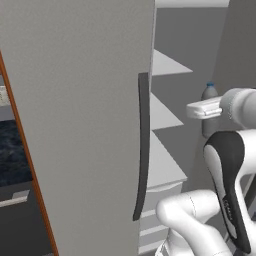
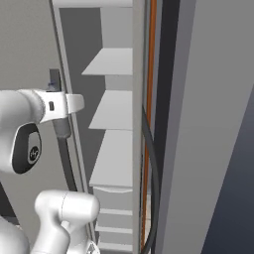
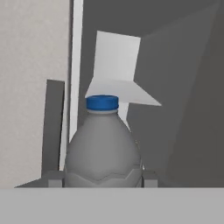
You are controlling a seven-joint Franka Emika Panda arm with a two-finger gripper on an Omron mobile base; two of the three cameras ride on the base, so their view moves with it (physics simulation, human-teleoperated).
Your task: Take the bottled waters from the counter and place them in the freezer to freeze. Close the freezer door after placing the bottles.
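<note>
Blocking much of the left base view, a grey door panel (image 1: 80,125) with a long dark handle (image 1: 143,145) stands in front of the camera, and the open freezer (image 1: 200,40) shows past its right edge. White shelves (image 1: 165,115) step down inside. The arm's white links and a dark joint cover the lower right there, and the hand hides the bottle's (image 1: 209,97) middle; its blue cap and grey shoulder show beside the white hand. The gripper's (image 3: 103,181) fingertips cannot be made out in that view.

From the right base view the bottle itself is mostly hidden by the hand, and a second grey panel cuts off the right side of the picture. A dark bar handle (image 2: 62,134) runs behind the wrist.

The hand view is clearest. The bottle fills the lower middle: grey and translucent, a rounded shoulder with a jagged ridge low on the body, and a dark blue cap (image 3: 102,102). Its base is cut off at the bottom. The two fingers (image 3: 54,178) show just as small grey blocks, one touching each side of the body, clenched on the bottle. Behind it are the dim grey freezer walls and a white shelf, so the bottle is held up in front of the open compartment.
</note>
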